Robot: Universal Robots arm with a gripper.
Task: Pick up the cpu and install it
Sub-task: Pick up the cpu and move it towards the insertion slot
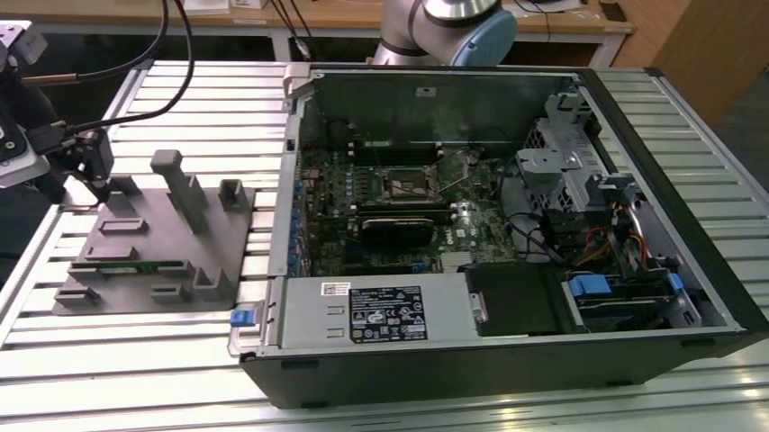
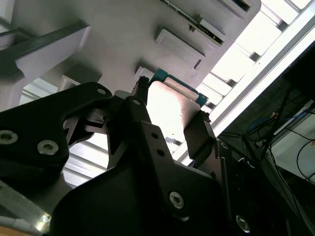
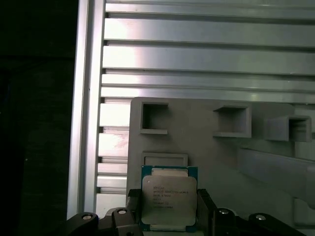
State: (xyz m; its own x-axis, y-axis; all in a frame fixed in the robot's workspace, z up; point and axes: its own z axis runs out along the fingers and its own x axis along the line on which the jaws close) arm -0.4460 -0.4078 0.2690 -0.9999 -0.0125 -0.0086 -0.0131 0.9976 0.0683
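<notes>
The cpu, a small square chip with a pale metal top and green edge, sits between my gripper's two black fingers, which press on its opposite sides. The second wrist view shows the same cpu clamped in the gripper, just over the grey fixture. In the exterior view the gripper hangs at the far-left corner of the grey fixture. The open computer case lies at the exterior view's right, with the motherboard's square socket in its middle.
Upright grey posts rise from the fixture beside the gripper, and a thin green memory strip lies in its front slot. A white-labelled silver-grey box fills the case's near side. The ribbed aluminium table surrounds everything; cables hang behind.
</notes>
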